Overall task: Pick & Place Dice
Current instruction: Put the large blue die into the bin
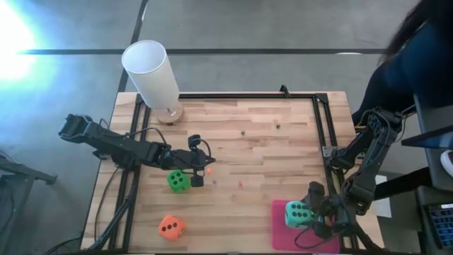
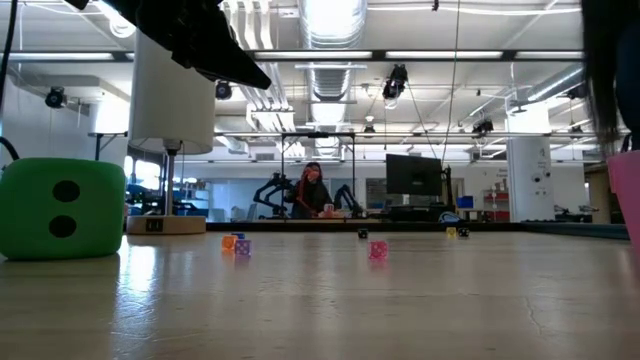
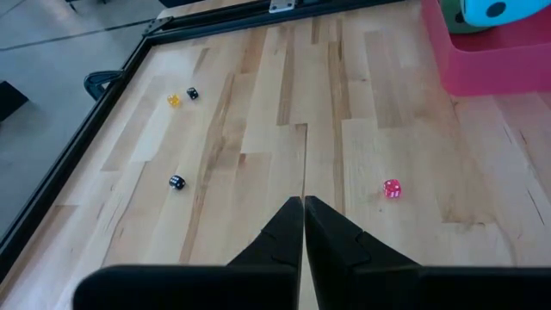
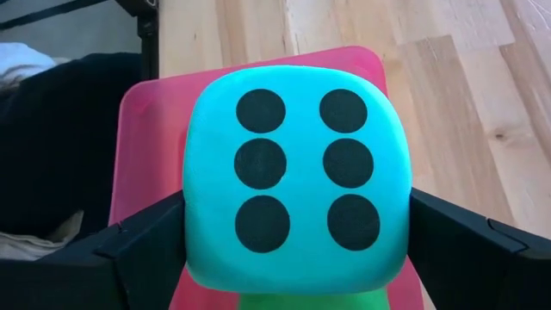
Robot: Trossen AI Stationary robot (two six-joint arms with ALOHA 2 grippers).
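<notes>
While the right hand [image 4: 293, 241] is gripping the teal die [image 4: 297, 176] atop a green die [image 4: 310, 301] in the pink bin [image 4: 146, 146], the left hand [image 3: 303, 226] is hovering over the bench [image 3: 258, 129], fingers together.

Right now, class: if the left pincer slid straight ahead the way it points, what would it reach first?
Probably nothing close: the left pincer, shut, points over bare table. The small pink die lies beside that line, the pink bin farther off to the same side. Depth is uncertain.
</notes>
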